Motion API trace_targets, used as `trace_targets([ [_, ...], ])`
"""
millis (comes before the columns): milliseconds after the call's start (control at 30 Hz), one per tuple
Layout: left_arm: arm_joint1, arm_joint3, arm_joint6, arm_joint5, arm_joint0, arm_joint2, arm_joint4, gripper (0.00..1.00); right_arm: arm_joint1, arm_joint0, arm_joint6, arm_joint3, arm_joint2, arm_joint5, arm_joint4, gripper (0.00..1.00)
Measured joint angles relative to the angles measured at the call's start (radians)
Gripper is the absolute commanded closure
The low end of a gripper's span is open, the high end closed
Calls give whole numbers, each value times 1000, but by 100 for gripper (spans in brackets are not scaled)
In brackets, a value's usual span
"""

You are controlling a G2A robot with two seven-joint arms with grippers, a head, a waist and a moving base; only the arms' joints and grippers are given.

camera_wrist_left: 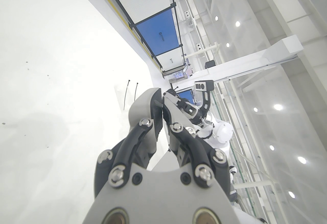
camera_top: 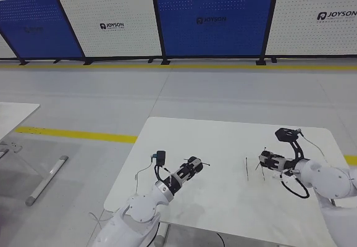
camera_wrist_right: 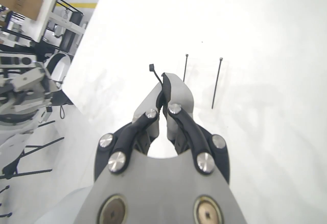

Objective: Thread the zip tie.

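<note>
While the right gripper (camera_wrist_right: 163, 80) pinches one zip tie (camera_wrist_right: 152, 67), spares (camera_wrist_right: 216, 83) lie beside.

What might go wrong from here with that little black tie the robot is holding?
The right end effector pinches the thin zip tie with its head end poking out on one side and its tail end on the other, so it may twist or slip during threading. Two spare zip ties lie on the table close by, and a low sweep could knock them away.
</note>
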Motion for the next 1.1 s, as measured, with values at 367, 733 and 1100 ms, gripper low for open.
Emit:
trace_targets([
  [367, 0, 0, 0, 0, 0, 0, 0, 100, 0, -70, -105, -127, 25, -12, 81, 100],
  [733, -3, -9, 2, 0, -15, 12, -5, 100, 0, -70, -105, -127, 25, -12, 81, 100],
  [1100, -8, -43, 8, 39, -63, 68, 92, 100, 0, -70, -105, -127, 25, -12, 81, 100],
])
